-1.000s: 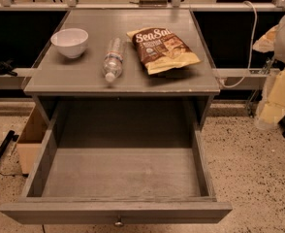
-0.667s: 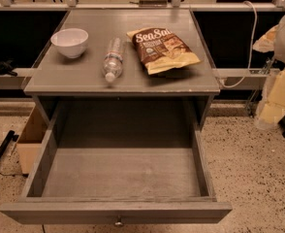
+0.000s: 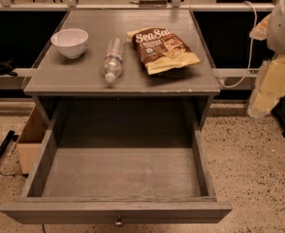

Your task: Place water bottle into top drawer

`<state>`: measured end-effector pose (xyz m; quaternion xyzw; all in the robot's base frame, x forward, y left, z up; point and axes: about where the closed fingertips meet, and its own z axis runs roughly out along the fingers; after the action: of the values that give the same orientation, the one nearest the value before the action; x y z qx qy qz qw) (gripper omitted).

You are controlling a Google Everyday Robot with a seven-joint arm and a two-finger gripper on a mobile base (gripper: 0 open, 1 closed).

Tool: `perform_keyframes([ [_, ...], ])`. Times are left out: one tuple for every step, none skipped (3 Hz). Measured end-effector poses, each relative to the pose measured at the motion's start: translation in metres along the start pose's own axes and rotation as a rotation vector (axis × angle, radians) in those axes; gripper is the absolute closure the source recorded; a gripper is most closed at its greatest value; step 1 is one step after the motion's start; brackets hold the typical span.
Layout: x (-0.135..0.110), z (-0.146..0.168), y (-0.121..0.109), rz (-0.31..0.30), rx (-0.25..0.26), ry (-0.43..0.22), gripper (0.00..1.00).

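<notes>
Grey tabletop (image 3: 74, 79), one water bottle (image 3: 113, 59), one bowl (image 3: 70, 42), one bag (image 3: 162, 50), end effector (image 3: 271, 87) right

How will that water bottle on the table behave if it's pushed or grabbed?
The water bottle lies on its side, so it will probably roll. Clear plastic: likely light, may dent. The tool hangs at the right edge, away from it.

Capped water bottle (image 3: 113, 59) lies on cabinet top (image 3: 70, 79); top drawer (image 3: 118, 211) open; gripper (image 3: 269, 89) far right.
</notes>
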<state>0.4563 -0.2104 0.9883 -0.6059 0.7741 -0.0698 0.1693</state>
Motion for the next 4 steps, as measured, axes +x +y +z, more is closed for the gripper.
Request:
perform_keyframes([
  [-0.007, 0.002, -0.012, -0.013, 0.015, 0.012, 0.00],
  [-0.017, 0.006, -0.033, -0.033, 0.020, 0.022, 0.00],
  [-0.055, 0.019, -0.081, -0.081, 0.044, 0.024, 0.00],
  [-0.056, 0.019, -0.081, -0.081, 0.045, 0.024, 0.00],
])
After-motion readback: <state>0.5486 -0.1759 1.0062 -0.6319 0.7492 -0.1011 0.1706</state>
